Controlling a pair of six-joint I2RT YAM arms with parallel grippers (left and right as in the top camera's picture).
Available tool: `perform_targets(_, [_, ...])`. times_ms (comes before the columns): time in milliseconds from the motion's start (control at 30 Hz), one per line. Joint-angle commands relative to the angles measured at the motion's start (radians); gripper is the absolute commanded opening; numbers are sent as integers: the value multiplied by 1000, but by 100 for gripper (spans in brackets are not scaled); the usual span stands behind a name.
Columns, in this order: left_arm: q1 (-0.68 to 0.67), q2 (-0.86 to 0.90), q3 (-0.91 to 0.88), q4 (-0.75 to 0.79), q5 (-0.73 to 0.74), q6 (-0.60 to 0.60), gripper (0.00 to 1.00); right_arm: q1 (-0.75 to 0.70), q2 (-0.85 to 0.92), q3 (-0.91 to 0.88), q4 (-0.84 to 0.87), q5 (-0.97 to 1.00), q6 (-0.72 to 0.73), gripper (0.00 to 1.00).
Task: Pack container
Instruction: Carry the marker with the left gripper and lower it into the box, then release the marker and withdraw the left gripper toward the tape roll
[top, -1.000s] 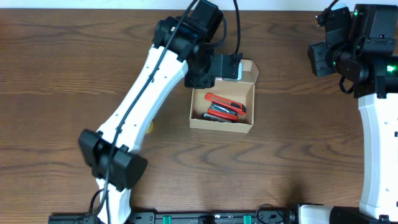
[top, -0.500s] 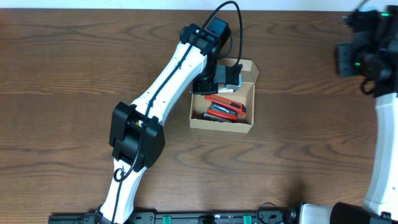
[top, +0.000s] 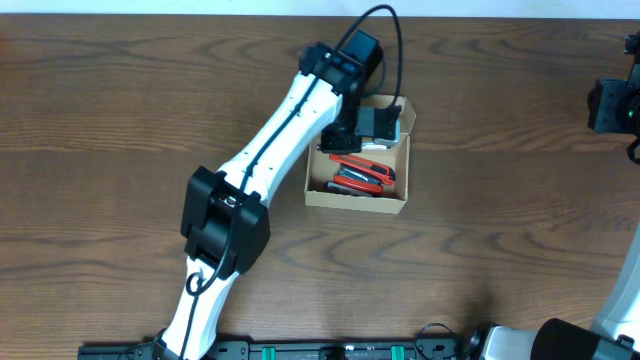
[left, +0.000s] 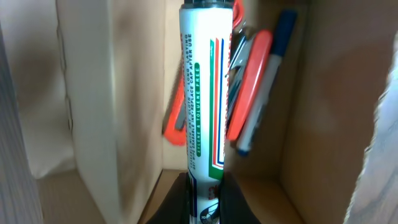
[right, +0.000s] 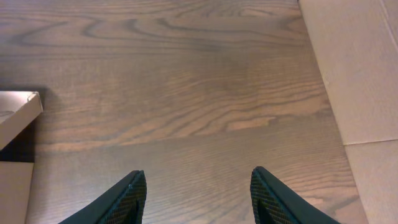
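Container (top: 356, 201): it's sitting open on the wooden table (top: 120, 100), a little right of centre and toward the far edge. Its tan inner walls (left: 323, 93) are filling most of the left wrist view.
Left claw (top: 378, 124): it's reaching down over the far end of the container, clenched on a white marker, its dark fingers (left: 177, 202) pinching the marker's near end.
White marker (left: 203, 93): it's pointing lengthwise along the inside of the container, showing green and red stripes and small print. I can't tell whether it's touching the bottom.
Red-handled tool (top: 362, 170): it's lying inside the container, just beside the marker.
Blue-capped pen (left: 283, 37): it's lying against the red tool, nearer the side wall.
Right claw (right: 202, 196): it's hanging over bare wood at the far right of the table, well apart from the container, its fingers spread wide and gripping nothing.
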Motion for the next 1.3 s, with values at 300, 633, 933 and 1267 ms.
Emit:
perform_targets(300, [-31,89,-6,-8,0,-16,6,-8,34,3,-1,-14,14,56])
perform_targets(633, [-22,175,-6,14,15,-52,6,-8,34,3,-5,-14,14,68])
perform_targets(933, [-21,238,-6,32,12,-85,17,-8,34,3,-4,-14,13,82])
perform_targets(1267, [-22,221,-6,20,-19,-133,64,-8,34,3,-3,-14,13,86])
